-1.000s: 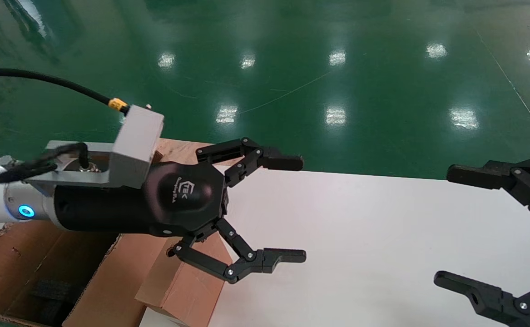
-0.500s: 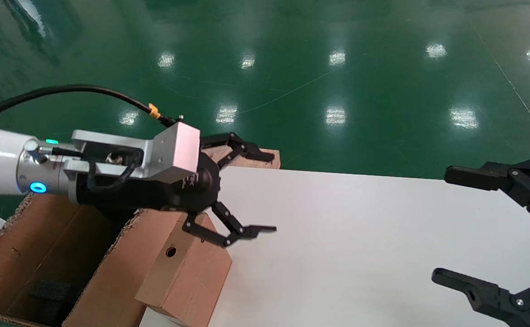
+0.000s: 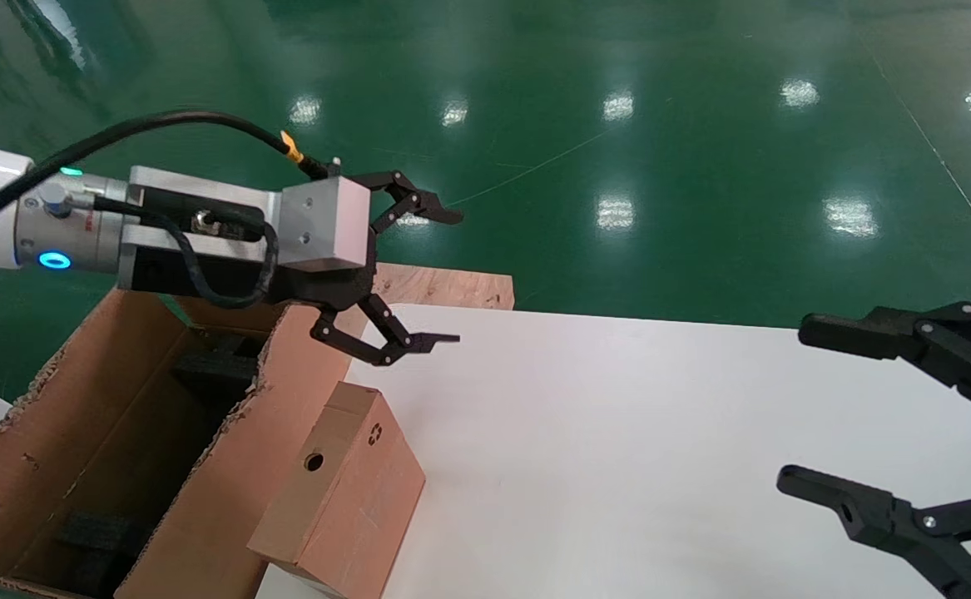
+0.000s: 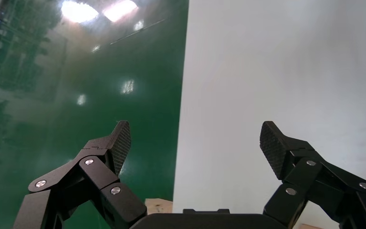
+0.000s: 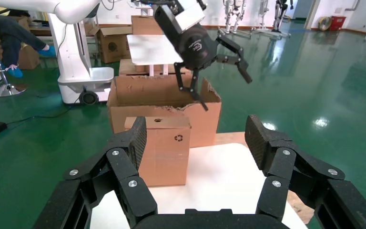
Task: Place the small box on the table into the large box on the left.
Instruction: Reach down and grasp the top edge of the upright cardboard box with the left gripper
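The small box (image 3: 339,499) stands at the near left corner of the white tabletop (image 3: 618,449), its left side touching the outer wall of the large box (image 3: 102,466). Its top face shows a round punched hole and a side face shows a small recycling symbol (the same symbol faces the right wrist camera, where the small box (image 5: 164,148) stands in front of the carton). No pincer touches it.

The large box sits off the tabletop's left edge, open at the top, its rims ragged and torn, with black foam blocks (image 3: 210,366) visible inside.

Above the carton's far right rim hangs the left pincer (image 3: 443,279), raised clear of both boxes, fingers spread wide and holding nothing; its wrist camera shows the same spread pincer (image 4: 196,143) over the tabletop's edge and the green floor (image 3: 618,125). A brown plywood board (image 3: 443,287) lies at the tabletop's far left corner, just below that pincer.

The right pincer (image 3: 793,412) waits at the right side above the tabletop, well apart from the boxes, also wide and empty, as its own view of the pincer (image 5: 195,138) shows.
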